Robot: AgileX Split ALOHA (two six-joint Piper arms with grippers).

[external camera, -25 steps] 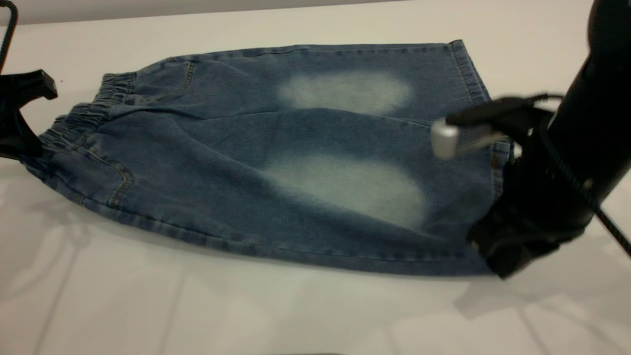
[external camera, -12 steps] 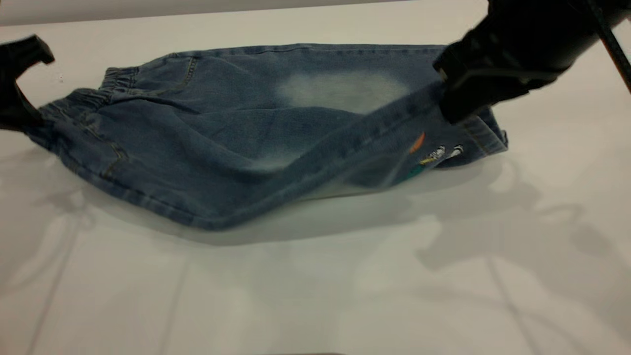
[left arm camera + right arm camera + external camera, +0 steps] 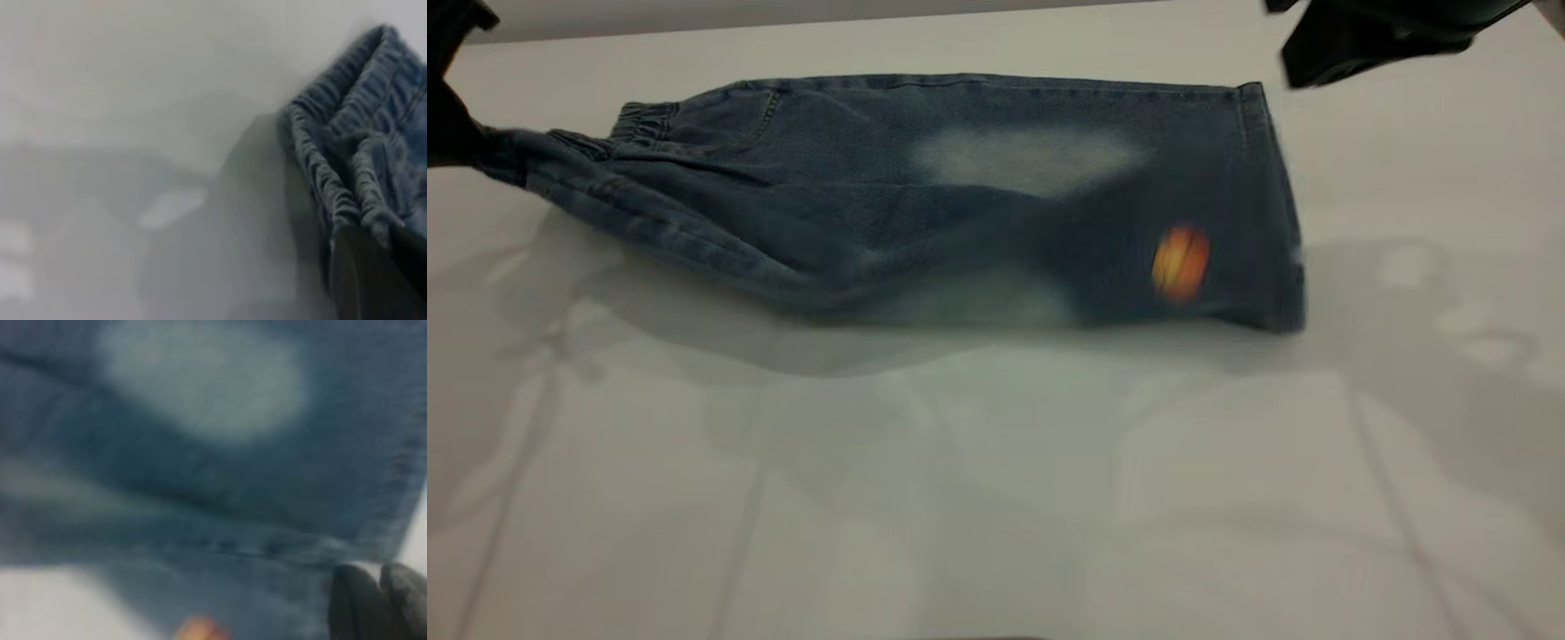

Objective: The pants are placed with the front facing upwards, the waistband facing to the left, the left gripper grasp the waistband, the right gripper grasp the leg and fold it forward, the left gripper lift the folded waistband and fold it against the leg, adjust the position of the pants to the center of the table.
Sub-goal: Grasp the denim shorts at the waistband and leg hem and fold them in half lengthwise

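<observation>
Blue denim pants (image 3: 925, 196) now lie folded lengthwise on my pale grey table (image 3: 996, 498); the printed leg (image 3: 1183, 267), half lifted before, rests over the other, orange ball up. Long axis left-right, gathered waistband (image 3: 560, 151) left. My left gripper (image 3: 449, 133) clamps that waistband; my right gripper (image 3: 1369, 36) has risen clear, jaws shut.

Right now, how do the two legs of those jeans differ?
The near leg is turned over, showing an orange ball print; the far leg lies face up, showing a whitish patch. The near leg overlaps the far leg, which rests flat on the table. Both are blue denim.
</observation>
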